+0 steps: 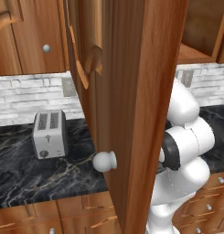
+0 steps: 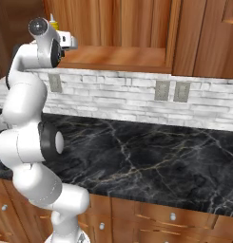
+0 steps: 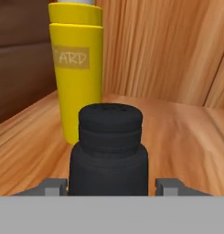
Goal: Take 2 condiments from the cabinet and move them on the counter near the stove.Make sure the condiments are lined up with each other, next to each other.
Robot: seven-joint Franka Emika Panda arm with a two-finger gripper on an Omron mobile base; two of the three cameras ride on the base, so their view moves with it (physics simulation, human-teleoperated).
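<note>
Fingers (image 3: 54, 186) flanking upright black bottle (image 3: 109, 151), yellow bottle (image 3: 77, 73) upright behind.

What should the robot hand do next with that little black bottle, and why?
Probably close the gripper on the black bottle. The bottle stands on the cabinet shelf between the two fingertips, which sit apart on either side of it. The yellow bottle stands just behind, so pushing further in could bump it.

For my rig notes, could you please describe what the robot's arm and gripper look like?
The arm is built of glossy white, rounded segments with dark grey bands at the joints and a grey end cap on the top joint. The gripper shows two small grey, blocky finger tips. No cables are visible.
</note>
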